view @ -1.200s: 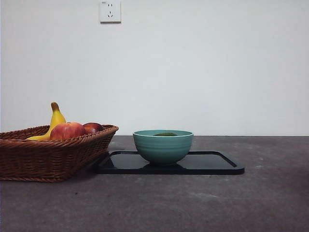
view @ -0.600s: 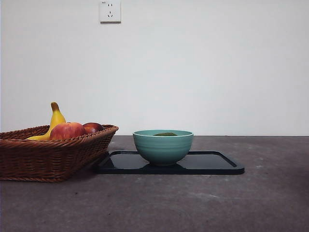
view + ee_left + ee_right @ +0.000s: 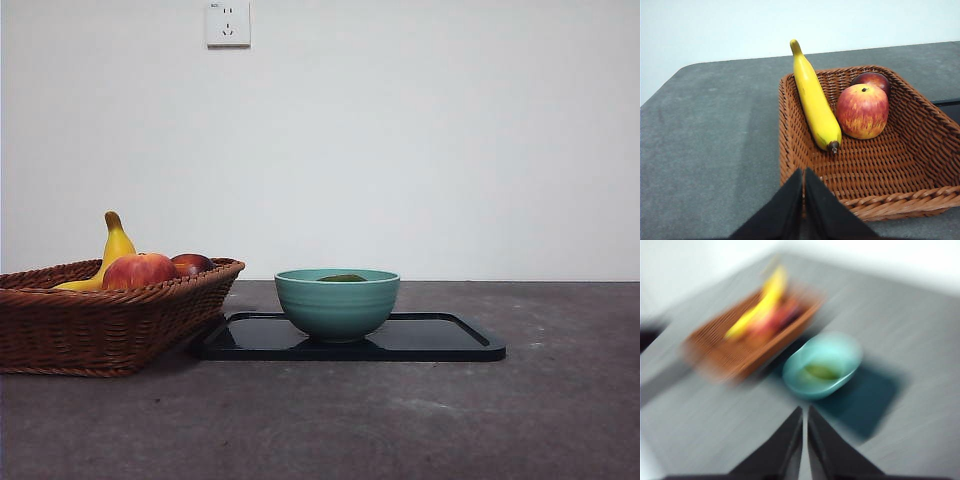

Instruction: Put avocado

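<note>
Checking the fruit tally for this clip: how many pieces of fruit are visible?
4: a banana and two apples in the basket, one avocado in the bowl. Others may be hidden.

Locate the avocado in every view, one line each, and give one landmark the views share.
Front view: only the top of the avocado shows, above the rim of the teal bowl on the black tray.
Left wrist view: not in it; only the basket, banana and apples show.
Right wrist view: blurred, a green patch inside the bowl.
Shared landmark: the wicker basket beside the tray.
</note>
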